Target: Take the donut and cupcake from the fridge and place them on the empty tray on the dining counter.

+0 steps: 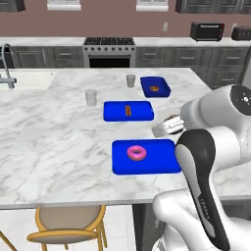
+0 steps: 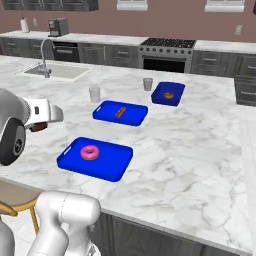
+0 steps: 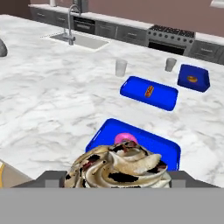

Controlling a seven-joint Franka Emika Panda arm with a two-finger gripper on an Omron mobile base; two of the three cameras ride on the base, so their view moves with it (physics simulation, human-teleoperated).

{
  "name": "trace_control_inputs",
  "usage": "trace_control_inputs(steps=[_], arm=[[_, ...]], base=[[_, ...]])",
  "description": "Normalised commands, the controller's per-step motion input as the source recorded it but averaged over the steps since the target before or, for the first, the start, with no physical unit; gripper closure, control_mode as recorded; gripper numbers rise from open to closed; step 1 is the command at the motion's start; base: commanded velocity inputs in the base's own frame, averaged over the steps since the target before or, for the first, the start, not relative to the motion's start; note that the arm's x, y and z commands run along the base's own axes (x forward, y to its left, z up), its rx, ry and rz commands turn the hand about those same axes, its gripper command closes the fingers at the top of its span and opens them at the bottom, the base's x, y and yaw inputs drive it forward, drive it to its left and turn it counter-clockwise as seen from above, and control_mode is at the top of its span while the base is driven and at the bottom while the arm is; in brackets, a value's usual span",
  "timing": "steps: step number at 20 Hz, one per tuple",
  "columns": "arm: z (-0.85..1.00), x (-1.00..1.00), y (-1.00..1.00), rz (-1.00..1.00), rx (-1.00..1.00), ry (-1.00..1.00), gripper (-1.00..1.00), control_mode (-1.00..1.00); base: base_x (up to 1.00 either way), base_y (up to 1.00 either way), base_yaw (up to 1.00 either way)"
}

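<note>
While the gripper (image 3: pixel 118 186) holds the cupcake (image 3: pixel 119 168) between its jaws above the near edge of the dining counter (image 1: pixel 54 132), you see the donut (image 1: pixel 137 153) lying flat on the tray (image 1: pixel 162 164), hole up. Two smaller blue trays (image 1: pixel 115 113) and two cups (image 1: pixel 91 97) stand toward 12 o'clock, well apart. Bare marble lies open at 9 o'clock.

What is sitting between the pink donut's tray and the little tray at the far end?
Another blue tray holding a hot dog, seen in the right base view.
</note>
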Motion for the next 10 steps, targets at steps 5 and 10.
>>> trace_control_inputs(steps=[5,10], arm=[[-0.70,0.25,-0.26,0.04,-0.01,0.30,1.00,-1.00],[-0.66,0.09,-0.31,0.09,0.00,0.09,1.00,-1.00]], base=[[0.00,0.00,0.00],[0.00,0.00,0.00]])
